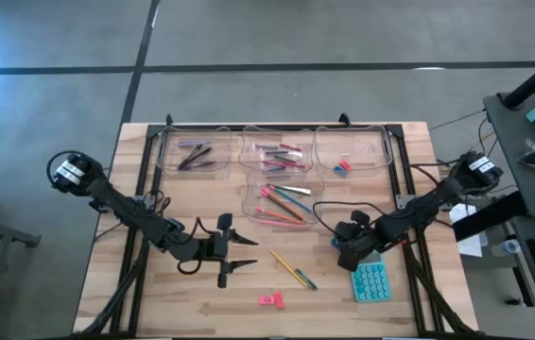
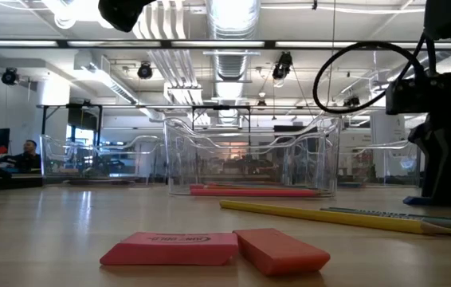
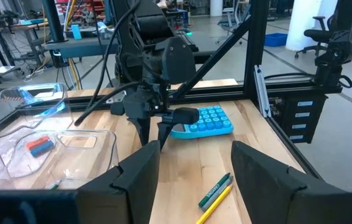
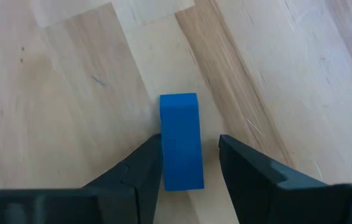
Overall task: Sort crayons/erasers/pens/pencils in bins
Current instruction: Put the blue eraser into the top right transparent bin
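Pale wooden plank surface point(image 1: 154, 293), visibly grained, framed by dark metal rails. Along its far edge, three clear plastic bins with rounded corners: left bin point(image 1: 192, 151) with slim dark pens point(image 1: 195, 157), middle bin point(image 1: 279, 151) with stubby pink and red crayons point(image 1: 282, 157), right bin point(image 1: 353, 149) with small red and blue erasers point(image 1: 342, 167). Just in front of the middle one, toward the surface's centre, a fourth bin point(image 1: 284, 201) with long thin pencils point(image 1: 282, 205) in pink, orange and green. Near the right edge, a flat teal calculator point(image 1: 371, 280) with rows of round buttons. Toward the near edge, a loose yellow pencil and a green crayon, lying side by side (nearly touching). Closer still to the near edge, two flat pink erasers point(image 1: 270, 300), matte and blocky, touching end to side.

Left arm bent low across the left half, left claw point(image 1: 235, 248) level and pointing toward the centre, fingers spread wide, empty. Right arm reaching in from the right edge, right claw point(image 4: 188, 163) pointing straight down just beside the calculator, fingers set narrowly either side of a small blue eraser point(image 4: 180, 140) (smooth, rectangular, lying flat on the wood), one finger touching it, the other a sliver apart.
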`<state>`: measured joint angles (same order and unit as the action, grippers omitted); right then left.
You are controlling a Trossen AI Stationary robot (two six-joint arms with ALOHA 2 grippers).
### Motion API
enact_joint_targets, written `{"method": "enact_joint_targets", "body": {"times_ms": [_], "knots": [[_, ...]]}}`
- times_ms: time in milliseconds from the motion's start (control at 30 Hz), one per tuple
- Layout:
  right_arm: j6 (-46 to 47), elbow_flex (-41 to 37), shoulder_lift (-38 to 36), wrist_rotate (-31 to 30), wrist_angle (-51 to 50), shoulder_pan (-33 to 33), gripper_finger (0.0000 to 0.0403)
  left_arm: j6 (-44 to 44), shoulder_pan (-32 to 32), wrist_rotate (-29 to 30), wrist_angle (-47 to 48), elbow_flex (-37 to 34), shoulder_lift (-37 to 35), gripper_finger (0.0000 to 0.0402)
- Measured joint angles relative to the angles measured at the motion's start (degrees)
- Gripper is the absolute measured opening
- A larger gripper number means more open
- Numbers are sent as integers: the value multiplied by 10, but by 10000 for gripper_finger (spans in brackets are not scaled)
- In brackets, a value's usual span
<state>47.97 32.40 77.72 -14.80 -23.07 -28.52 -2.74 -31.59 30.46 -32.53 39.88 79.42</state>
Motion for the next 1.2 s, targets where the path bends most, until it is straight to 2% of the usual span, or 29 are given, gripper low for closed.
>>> {"method": "enact_joint_targets", "body": {"times_ms": [400,1200], "knots": [[-12,3,-35,-1,-4,0,149,0,0,0,0,0,0,185],[-15,2,-34,-18,-7,0,155,0,0,0,0,0,0,185]]}}
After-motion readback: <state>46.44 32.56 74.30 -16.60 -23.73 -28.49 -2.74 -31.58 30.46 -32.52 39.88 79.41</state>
